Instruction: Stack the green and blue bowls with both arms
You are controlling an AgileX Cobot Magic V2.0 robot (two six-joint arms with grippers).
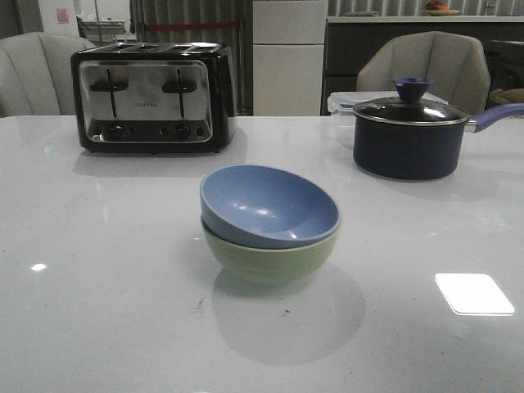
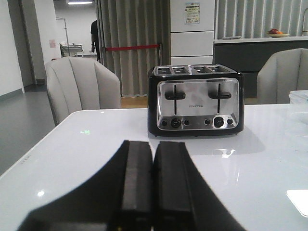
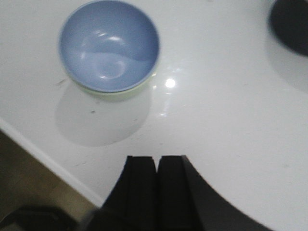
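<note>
The dusty blue bowl (image 1: 270, 205) sits nested, slightly tilted, inside the pale green bowl (image 1: 274, 258) at the middle of the white table. In the right wrist view the blue bowl (image 3: 109, 45) covers the green bowl (image 3: 120, 93), of which only a thin rim shows. My right gripper (image 3: 157, 159) is shut and empty, held above the table's near edge, apart from the bowls. My left gripper (image 2: 153, 144) is shut and empty, held well above the table and facing the toaster. Neither arm shows in the front view.
A black and chrome toaster (image 1: 153, 97) stands at the back left. A dark lidded saucepan (image 1: 409, 135) with a blue handle stands at the back right, its edge in the right wrist view (image 3: 291, 24). Chairs stand behind the table. The table's near edge (image 3: 43, 161) is close to my right gripper.
</note>
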